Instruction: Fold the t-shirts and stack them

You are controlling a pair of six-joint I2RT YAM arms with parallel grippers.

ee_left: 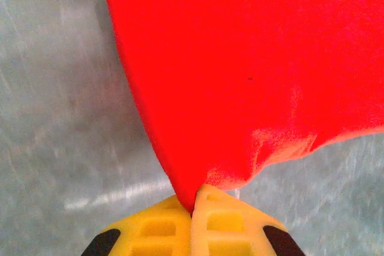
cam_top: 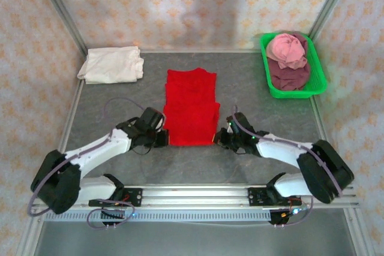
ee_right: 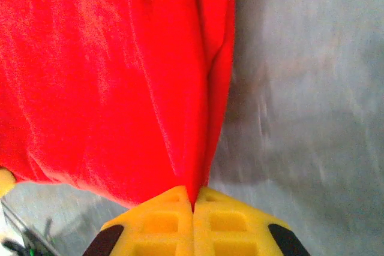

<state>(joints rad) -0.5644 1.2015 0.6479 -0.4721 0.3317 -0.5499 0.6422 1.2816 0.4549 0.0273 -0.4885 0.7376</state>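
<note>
red t-shirt [cam_top: 191, 107]: flat at middle of bench [cam_top: 198, 166], seemingly folded | cream-white t-shirt [cam_top: 112, 65]: far-left corner | left claw [ee_left: 193, 207]: pinching red near-left corner, contact plain at wrist, unclear overhead | right claw [ee_right: 193, 203]: pinching near-right corner

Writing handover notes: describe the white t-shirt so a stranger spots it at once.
Find the grey table, then its far left corner. The white t-shirt lies there folded, alone. It is the only white garment; the red t-shirt lies mid-table.
</note>
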